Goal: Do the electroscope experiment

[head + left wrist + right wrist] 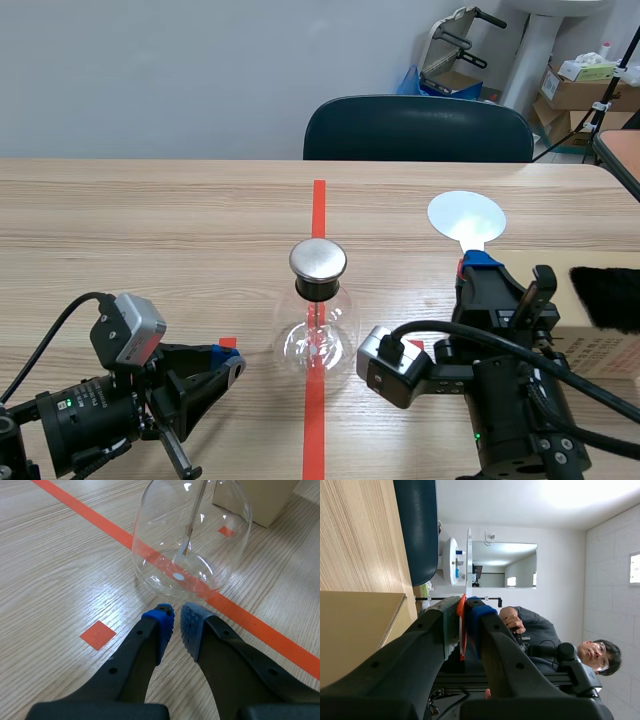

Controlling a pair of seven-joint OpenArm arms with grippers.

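The electroscope, a clear glass flask (318,335) with a round metal cap (318,260), stands on the red tape line at the table's middle. My left gripper (232,365) lies low on the table to its left, shut on nothing. In the left wrist view its blue pads (161,625) sit just short of the flask's base (190,540), apart from it. My right gripper (480,268) is raised to the flask's right, shut on the orange handle (462,625) of a paddle. The paddle's pale round disc (466,217) points away from me and shows edge-on (469,560) in the right wrist view.
A cardboard box (600,340) with a black furry piece (608,297) on top stands at the right edge, close beside my right arm. A dark chair (418,130) stands behind the far table edge. A person (545,640) shows in the right wrist view.
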